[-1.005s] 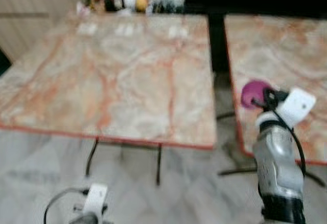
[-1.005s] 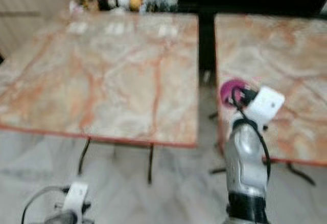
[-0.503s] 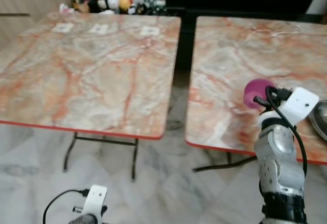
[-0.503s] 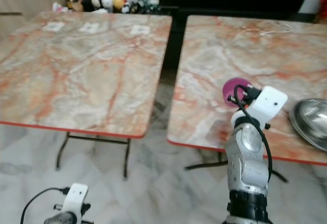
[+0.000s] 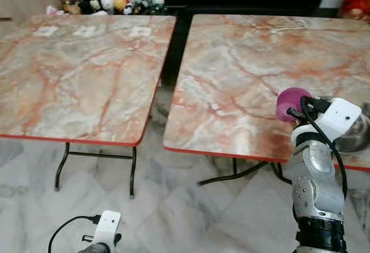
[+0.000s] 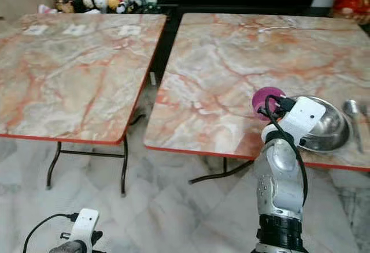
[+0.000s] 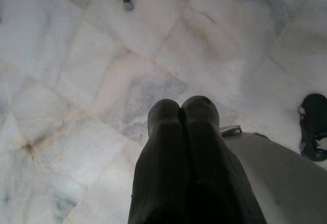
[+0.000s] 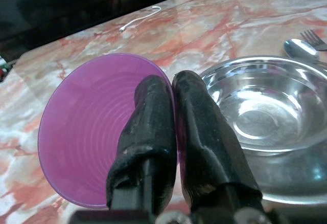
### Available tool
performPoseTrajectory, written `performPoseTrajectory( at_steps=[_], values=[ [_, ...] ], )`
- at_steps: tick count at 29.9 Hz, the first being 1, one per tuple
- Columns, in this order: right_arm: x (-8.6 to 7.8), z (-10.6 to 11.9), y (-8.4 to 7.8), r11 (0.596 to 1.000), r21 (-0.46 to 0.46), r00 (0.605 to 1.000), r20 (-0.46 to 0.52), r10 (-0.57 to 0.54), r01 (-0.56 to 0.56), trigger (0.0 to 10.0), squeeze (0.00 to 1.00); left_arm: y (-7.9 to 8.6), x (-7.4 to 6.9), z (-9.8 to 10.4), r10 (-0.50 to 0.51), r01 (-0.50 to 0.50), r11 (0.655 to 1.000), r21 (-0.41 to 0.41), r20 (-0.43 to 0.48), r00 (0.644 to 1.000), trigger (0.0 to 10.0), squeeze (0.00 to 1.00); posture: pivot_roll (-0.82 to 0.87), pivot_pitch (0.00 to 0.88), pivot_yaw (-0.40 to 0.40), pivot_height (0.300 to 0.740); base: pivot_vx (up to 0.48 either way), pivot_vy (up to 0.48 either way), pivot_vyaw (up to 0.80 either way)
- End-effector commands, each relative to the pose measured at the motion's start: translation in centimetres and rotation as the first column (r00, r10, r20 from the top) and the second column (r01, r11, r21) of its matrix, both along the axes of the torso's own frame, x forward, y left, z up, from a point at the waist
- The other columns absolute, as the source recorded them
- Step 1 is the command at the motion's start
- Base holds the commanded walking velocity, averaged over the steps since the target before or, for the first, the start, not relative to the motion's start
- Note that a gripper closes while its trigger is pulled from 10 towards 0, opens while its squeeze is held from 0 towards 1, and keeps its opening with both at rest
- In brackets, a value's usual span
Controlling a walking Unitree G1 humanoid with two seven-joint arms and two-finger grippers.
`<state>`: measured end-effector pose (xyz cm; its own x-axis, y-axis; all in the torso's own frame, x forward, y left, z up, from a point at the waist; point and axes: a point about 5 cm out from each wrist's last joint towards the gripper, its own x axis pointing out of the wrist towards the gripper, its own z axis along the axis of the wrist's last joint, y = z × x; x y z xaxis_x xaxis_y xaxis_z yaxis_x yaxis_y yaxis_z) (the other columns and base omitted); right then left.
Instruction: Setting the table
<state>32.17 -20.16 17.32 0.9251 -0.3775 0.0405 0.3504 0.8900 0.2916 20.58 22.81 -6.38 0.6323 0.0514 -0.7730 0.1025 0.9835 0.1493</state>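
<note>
Turning right has brought the bowl [image 6: 324, 127] into view; my right tool [image 8: 173, 93], pinching the cup [image 8: 92, 127] rim, hovers beside it, ready to place.

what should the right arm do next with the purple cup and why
Probably lower the purple cup onto the bare marble table just left of the steel bowl. The right gripper pinches its rim, holding it above the table beside the bowl, spoon already placed.

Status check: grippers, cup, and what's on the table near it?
Right gripper pinching purple cup by its rim, above right table. Left gripper shut, idle over floor. Steel bowl beside cup; spoon and fork beyond.
</note>
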Motion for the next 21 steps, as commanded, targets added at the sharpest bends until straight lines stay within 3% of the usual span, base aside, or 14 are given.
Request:
performPoseTrajectory(
  at_steps=[1, 6, 21],
  values=[
    [0.0, -0.1, 0.0, 1.000, 0.007, 1.000, -0.011, 0.001, -0.001, 10.0, 0.00, 0.5, -0.3, -0.1, 0.020, -0.020, 1.000, 0.003, -0.013, 1.000, 10.0, 0.00, 0.11, 0.084, 0.009, 0.740, 0.000, 0.000, -0.80],
    [0.1, 0.1, 0.1, 1.000, -0.009, 1.000, 0.001, 0.003, -0.003, 10.0, 0.00, 0.5, -0.3, -0.1, 0.020, -0.020, 1.000, 0.003, -0.016, 1.000, 10.0, 0.00, 0.11, 0.084, 0.009, 0.740, 0.000, 0.000, -0.32],
    [0.4, 0.8, 1.2, 0.994, -0.060, 0.995, 0.036, 0.095, -0.093, 10.0, 0.00, 0.5, -0.3, -0.1, 0.019, -0.019, 1.000, 0.003, -0.018, 1.000, 10.0, 0.00, 0.11, 0.086, 0.007, 0.740, 0.259, 0.000, 0.00]
  ],
)
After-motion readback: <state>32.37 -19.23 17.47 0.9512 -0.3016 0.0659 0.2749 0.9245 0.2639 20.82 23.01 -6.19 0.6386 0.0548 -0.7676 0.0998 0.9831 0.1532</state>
